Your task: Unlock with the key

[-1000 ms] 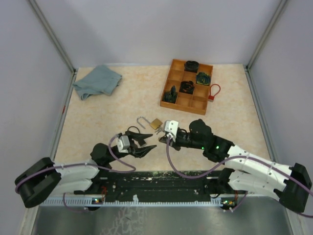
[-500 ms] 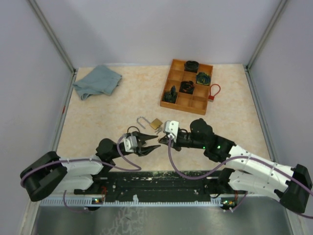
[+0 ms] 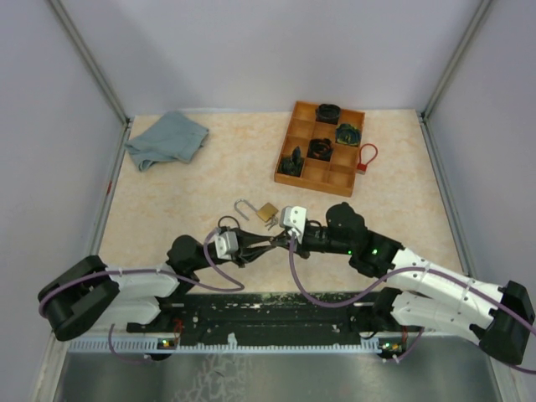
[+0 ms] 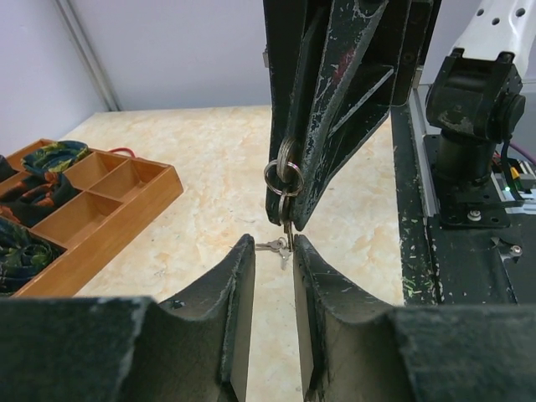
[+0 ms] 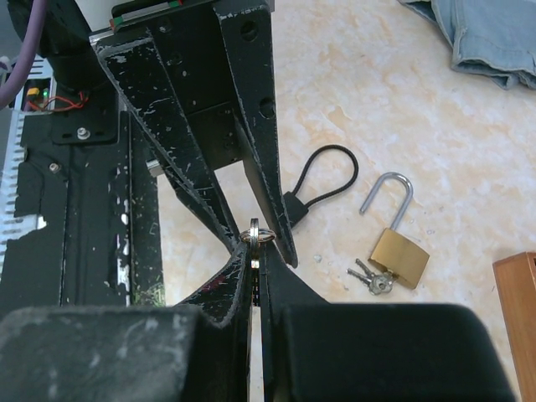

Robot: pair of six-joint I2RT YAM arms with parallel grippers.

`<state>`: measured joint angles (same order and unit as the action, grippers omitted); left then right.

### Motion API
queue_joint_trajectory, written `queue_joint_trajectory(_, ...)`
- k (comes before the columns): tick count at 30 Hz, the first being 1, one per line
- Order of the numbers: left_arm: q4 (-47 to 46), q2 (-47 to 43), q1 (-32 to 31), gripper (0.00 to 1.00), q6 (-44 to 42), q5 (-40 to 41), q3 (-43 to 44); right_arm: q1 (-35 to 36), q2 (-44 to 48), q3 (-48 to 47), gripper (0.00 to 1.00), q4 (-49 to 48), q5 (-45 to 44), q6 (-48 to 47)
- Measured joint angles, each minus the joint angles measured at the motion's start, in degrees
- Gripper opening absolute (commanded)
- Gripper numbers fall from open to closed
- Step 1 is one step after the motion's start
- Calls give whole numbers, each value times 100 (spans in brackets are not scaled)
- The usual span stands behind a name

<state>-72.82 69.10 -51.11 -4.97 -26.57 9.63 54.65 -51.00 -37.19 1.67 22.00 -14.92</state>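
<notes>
My right gripper (image 5: 257,255) is shut on a small key (image 4: 287,233), gripped by its head, with two key rings (image 5: 258,235) sticking out of the tips. The key's blade pokes from the right fingers (image 4: 335,126) into the narrow gap of my left gripper (image 4: 274,247). The left jaws stand a little apart, and the blade lies close to the right-hand finger. In the top view both grippers meet tip to tip (image 3: 270,242). A brass padlock (image 5: 399,255), shackle swung open, lies on the table with spare keys (image 5: 371,278) beside it.
A black cable loop (image 5: 322,180) lies by the left fingers. A wooden compartment tray (image 3: 283,177) with dark items stands at the back right, with a red loop (image 3: 367,157) beside it. A blue cloth (image 3: 167,138) lies at the back left.
My left gripper has moved right to meet the right gripper's tip, and its jaws have narrowed around the key's blade. The right gripper has held still with the key.
</notes>
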Motion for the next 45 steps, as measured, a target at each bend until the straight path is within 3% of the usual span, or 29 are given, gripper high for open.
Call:
queue_joint_trajectory(6,0,-2,0,1,22,61,2,0,0,0,0,-15,9,11)
queue_joint_trajectory(13,378,-297,-26,0,-328,219,39,-2,79,0,2,-11,-52,114)
queue_joint_trajectory(16,798,-516,-57,0,-754,282,166,-7,146,0,12,-7,-120,258)
queue_joint_trajectory(18,1093,-651,-85,0,-1097,358,258,-9,190,0,25,4,-155,404)
queue_joint_trajectory(22,1582,-848,-166,0,-2022,863,411,-7,345,0,42,144,-149,863)
queue_joint_trajectory(28,1696,-839,-516,0,-3788,1943,485,0,605,-13,55,564,-223,1650)
queue_joint_trajectory(36,1193,-177,-1156,0,-6266,3060,577,-55,627,-269,56,927,-780,2566)
queue_joint_trajectory(45,251,1381,-1971,0,-9276,4507,1110,-640,1200,166,55,468,-1436,3222)
